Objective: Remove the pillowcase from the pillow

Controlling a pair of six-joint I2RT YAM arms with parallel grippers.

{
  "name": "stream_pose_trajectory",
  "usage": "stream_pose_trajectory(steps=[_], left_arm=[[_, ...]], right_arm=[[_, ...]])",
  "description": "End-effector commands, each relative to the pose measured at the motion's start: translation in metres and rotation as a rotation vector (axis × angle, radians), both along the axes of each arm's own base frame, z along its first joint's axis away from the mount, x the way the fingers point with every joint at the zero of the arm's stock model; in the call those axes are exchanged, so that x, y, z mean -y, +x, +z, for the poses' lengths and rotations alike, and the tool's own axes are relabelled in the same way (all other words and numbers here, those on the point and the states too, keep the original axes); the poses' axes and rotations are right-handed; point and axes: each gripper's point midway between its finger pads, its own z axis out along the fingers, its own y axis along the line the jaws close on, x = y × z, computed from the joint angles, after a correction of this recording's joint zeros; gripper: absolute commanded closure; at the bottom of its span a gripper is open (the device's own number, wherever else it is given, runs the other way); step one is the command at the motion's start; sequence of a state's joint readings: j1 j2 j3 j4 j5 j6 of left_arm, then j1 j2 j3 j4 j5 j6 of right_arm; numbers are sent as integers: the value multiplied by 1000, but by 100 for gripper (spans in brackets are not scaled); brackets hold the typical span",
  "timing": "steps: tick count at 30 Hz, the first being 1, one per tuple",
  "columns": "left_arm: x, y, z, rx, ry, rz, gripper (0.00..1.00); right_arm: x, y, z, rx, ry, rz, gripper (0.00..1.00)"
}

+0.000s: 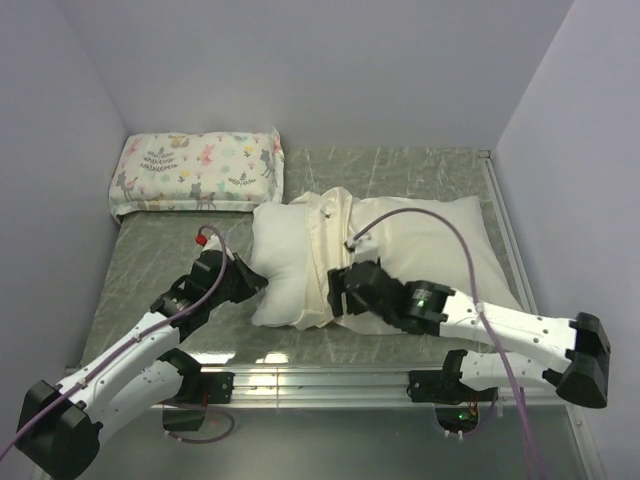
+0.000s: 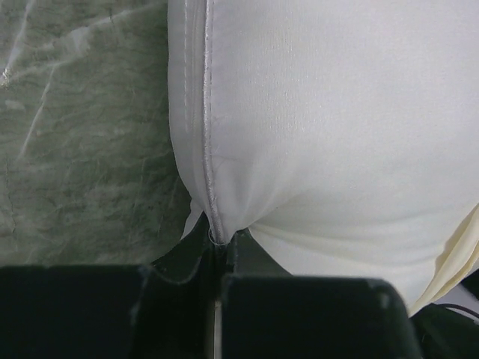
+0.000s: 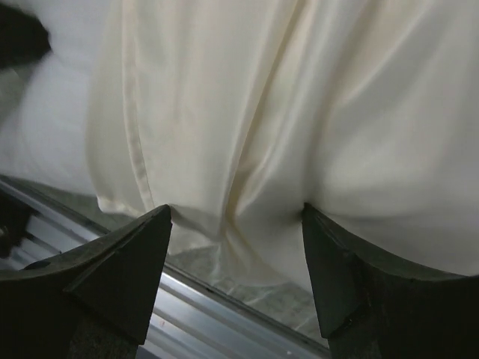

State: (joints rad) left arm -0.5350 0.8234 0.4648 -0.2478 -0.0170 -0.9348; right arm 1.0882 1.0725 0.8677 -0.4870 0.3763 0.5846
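Pillowcase (image 1: 430, 235), cream and wrinkled, sheathes the right part of the pillow (image 1: 280, 255), which lies on the green counter (image 1: 150, 260) with its white left end bare. Left tool (image 2: 221, 250) is pinched tight on that bare end's seam. The right tool (image 3: 236, 211) gapes wide, both fingertips moving just above the pillowcase beside its hem.

- Left arm (image 1: 130, 365) and right arm (image 1: 510, 335): white shells, black joints.
- Purple cable (image 1: 440, 222) runs along each arm; a red cap (image 1: 201, 238) on the left one.
- Green light (image 1: 420, 296) glows at the right wrist.
- Right gripper (image 3: 236, 224): black, wedge-shaped fingers (image 3: 127, 269).
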Motion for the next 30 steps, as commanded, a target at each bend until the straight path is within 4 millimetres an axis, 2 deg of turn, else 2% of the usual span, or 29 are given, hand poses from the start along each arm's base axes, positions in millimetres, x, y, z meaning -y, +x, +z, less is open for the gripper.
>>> stream_pose_trajectory(steps=[1,2,4,6,8,9,10,12,13,16,17,19,20,22,25,26,29,30], left_arm=[[-4,10,15,61,8,-2,100],[-4,11,19,65,-1,-5,100],[-6,12,22,70,8,-6,100],[-10,14,29,80,16,1,100],[-19,15,36,89,30,20,100],[-23,17,39,94,35,32,100],[-35,22,43,101,42,70,100],[-45,24,51,112,43,80,100],[-58,30,59,124,41,121,100],[-75,34,66,127,41,140,100],[-92,39,70,134,50,187,100],[-100,40,73,124,31,194,100],[-113,44,75,123,23,233,100],[-127,48,78,123,10,274,100],[-137,51,82,124,-20,288,99],[-134,51,82,121,-41,275,99],[-125,47,86,141,-57,220,97],[-122,44,88,144,-58,202,94]], right_arm=[[-10,-8,-21,-18,30,-100,22],[-12,-8,-34,-35,-8,-106,23],[-8,-7,-43,-23,-63,-143,28],[3,-2,-47,-1,-111,-178,54],[13,2,-42,20,-136,-225,89],[24,0,-43,21,-176,-236,93],[35,5,-35,52,-175,-280,95],[56,7,-32,66,-205,-325,99],[70,10,-28,73,-188,-360,99],[96,13,-26,76,-161,-400,100],[107,17,-27,66,-156,-431,100],[122,19,-26,65,-137,-455,100],[126,22,-27,50,-112,-464,100],[129,25,-23,58,-84,-471,100],[126,26,-30,32,-101,-460,100],[123,27,-31,27,-91,-453,100],[105,23,-40,-14,-65,-364,100],[89,18,-38,-37,-17,-290,100]])
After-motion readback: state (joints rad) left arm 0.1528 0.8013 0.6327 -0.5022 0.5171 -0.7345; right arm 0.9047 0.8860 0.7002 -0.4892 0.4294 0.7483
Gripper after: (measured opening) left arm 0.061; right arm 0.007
